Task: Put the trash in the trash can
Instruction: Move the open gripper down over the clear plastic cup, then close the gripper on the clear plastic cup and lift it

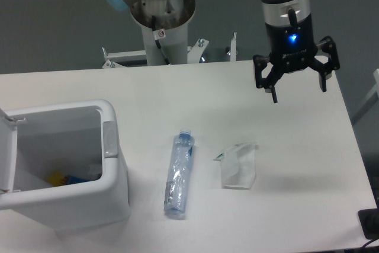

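we see gripper (298, 90) spread wide, holding nothing, above table (177, 99) | bottle (179, 173) right of trash can (65, 164) | wrapper (238, 166) right of bottle

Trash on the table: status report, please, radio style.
Gripper open, empty, above table's far right. Clear plastic bottle with blue cap and translucent wrapper lying on table. White trash can open. Nothing blocking.

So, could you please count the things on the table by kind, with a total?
Plastic bottle: 1
Plastic wrapper: 1
Trash can: 1
Total: 3
The open gripper hangs above the table, holding nothing.
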